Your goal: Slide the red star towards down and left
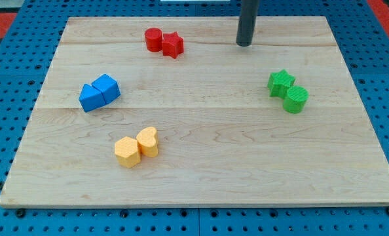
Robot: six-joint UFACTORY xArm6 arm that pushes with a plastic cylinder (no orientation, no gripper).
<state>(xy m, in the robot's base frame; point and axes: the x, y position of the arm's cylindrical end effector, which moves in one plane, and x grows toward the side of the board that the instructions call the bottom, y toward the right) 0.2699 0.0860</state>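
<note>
- My tip (245,44) is the claw here, a bare rod with nothing that opens or holds, touching no block.
- The red star (173,44) lies toward the view's left of my tip, touching the red cylinder (154,39).
- To do it well, I judge the tip should come to the star's upper right side and push diagonally, without catching the cylinder.
- The wooden desk (201,170) is flat; the blue blocks (99,93) and yellow blocks (137,147) lie along that direction, far off.
</note>
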